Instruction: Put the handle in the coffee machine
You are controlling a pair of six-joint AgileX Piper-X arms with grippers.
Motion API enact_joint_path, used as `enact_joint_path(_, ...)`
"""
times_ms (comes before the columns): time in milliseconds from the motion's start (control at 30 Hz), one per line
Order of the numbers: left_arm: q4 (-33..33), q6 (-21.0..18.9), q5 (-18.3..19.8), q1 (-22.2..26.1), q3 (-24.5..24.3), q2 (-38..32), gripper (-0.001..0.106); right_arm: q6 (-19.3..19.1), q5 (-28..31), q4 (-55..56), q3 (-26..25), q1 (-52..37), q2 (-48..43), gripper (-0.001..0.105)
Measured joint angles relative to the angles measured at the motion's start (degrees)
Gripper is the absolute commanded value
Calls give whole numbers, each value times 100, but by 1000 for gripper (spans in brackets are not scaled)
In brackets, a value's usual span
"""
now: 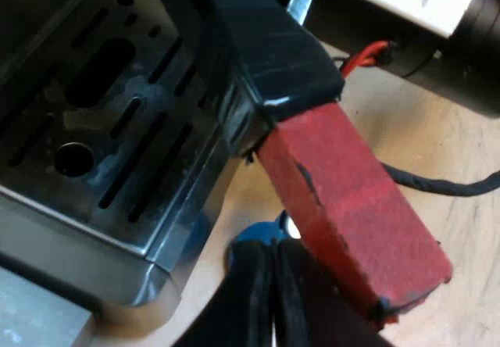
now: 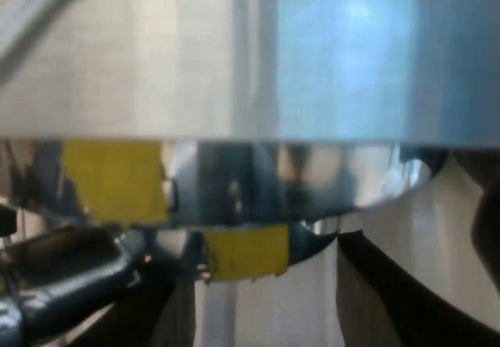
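Handle [image 1: 351, 206] runs slantwise past the slotted steel drip tray [image 1: 117, 128], glossy dark shaft toward the machine, blocky matte red end by the left gripper [image 1: 272, 300] (fingers pressed together, gripping nothing). Right gripper [image 2: 234, 284]: can't tell.

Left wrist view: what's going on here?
The dark handle with the red end juts out over the espresso machine's slotted metal drip tray. The left gripper, shut, sits beside the red end, not around it. Whether the handle is locked in is hidden. The right gripper is close under a shiny metal part with yellow tape.
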Motion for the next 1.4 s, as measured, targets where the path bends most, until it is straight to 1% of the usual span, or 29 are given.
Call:
enact_joint_path(67, 9, 0, 0, -162, 0, 0, 1, 0, 63, 71, 0, 32, 0, 45)
enact_joint_path(200, -1, 0, -128, -500, 0, 0, 1, 0, 139, 201, 0, 90, 0, 45)
enact_joint_path(267, -13, 0, -128, -515, 0, 0, 1, 0, 204, 239, 0, 114, 0, 46)
enact_joint_path(333, -37, 0, -228, -683, 0, 0, 1, 0, 240, 284, 0, 134, 0, 46)
enact_joint_path(400, -37, 0, -229, -710, 12, 0, 1, 0, 246, 298, 0, 138, 0, 46)
enact_joint_path(433, -37, 0, -229, -712, 13, 0, 1, 223, 230, 515, -26, 167, -12, 46)
enact_joint_path(467, -37, 0, -229, -714, 13, 0, 1, 326, 222, 600, -33, 167, -23, 46)
enact_joint_path(533, -37, 0, -229, -722, 13, 0, 1, 685, 192, 962, -29, 167, -99, 46)
enact_joint_path(667, -37, 0, -229, -722, 13, 0, 1, 891, 44, 1232, 124, 167, -240, 46)
enact_joint_path(733, -19, 0, -229, -722, 13, 0, 1, 1043, 27, 1253, 310, 167, -308, 46)
enact_joint_path(900, -19, 0, -229, -722, 13, 0, 1, 1111, 27, 1284, 464, 167, -361, 46)
enact_joint_path(967, -19, 0, -229, -722, 13, 0, 1, 1129, -215, 1444, 754, 167, -511, 46)
enact_joint_path(1033, -19, 0, -229, -722, 13, 0, 1, 1162, -320, 1524, 899, 167, -613, 46)
enact_joint_path(1067, -19, 0, -229, -722, 13, 0, 1, 1252, -538, 1627, 1166, 167, -825, 46)
enact_joint_path(1100, -19, 0, -229, -722, 13, 0, 1, 1300, -631, 1729, 1339, 167, -976, 46)
enact_joint_path(1133, -19, 167, -229, -722, 13, 0, 1, 1350, -656, 1768, 1397, 167, -1053, 46)
enact_joint_path(1200, -19, 205, -234, -722, 13, 0, 1, 1446, -901, 2160, 1710, 167, -1525, 46)
enact_joint_path(1300, -19, 214, -234, -722, 13, 0, 1, 1530, -1232, 2577, 2063, 167, -2081, 46)
enact_joint_path(1367, -19, 277, -259, -722, 13, 0, 1, 1532, -1288, 2670, 2119, 167, -2198, 46)
enact_joint_path(1400, -19, 314, -284, -748, 13, 0, 1, 1615, -1471, 2958, 2259, 202, -2551, 46)
